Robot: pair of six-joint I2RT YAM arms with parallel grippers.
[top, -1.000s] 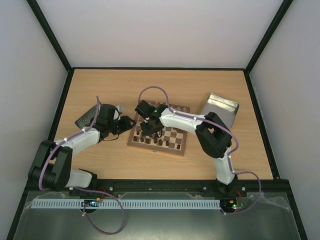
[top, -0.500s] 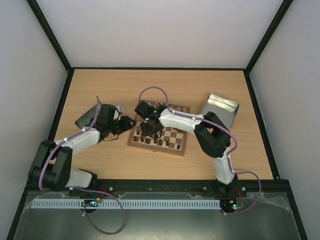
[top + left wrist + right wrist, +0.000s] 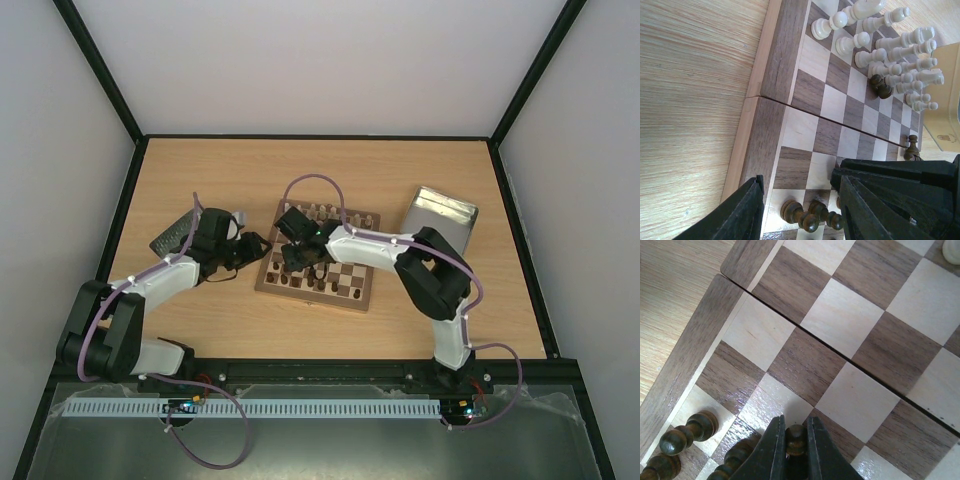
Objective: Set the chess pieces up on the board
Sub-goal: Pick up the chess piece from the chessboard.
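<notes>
On the middle of the counter [image 3: 200, 180] you have the board [image 3: 345, 285], lying between the two arms. Your right gripper [image 3: 795, 421] is down over the board's left part, near its left border. Its jaws are closed tight on the head of one dark piece [image 3: 796, 438], which stands where a light and a dark square meet. Just left of it, more dark pieces [image 3: 688, 433] sit along the corner squares. Your left gripper [image 3: 799, 186] hangs at the board's left edge, beside the right one. Its jaws stand partly apart and grip nothing; through the gap you see two dark pawns [image 3: 805, 216] on the board below. The cream pieces [image 3: 900, 55] are crowded in rows at the board's far side. A silver tin [image 3: 442, 215] stands on the counter to the right of the board.
</notes>
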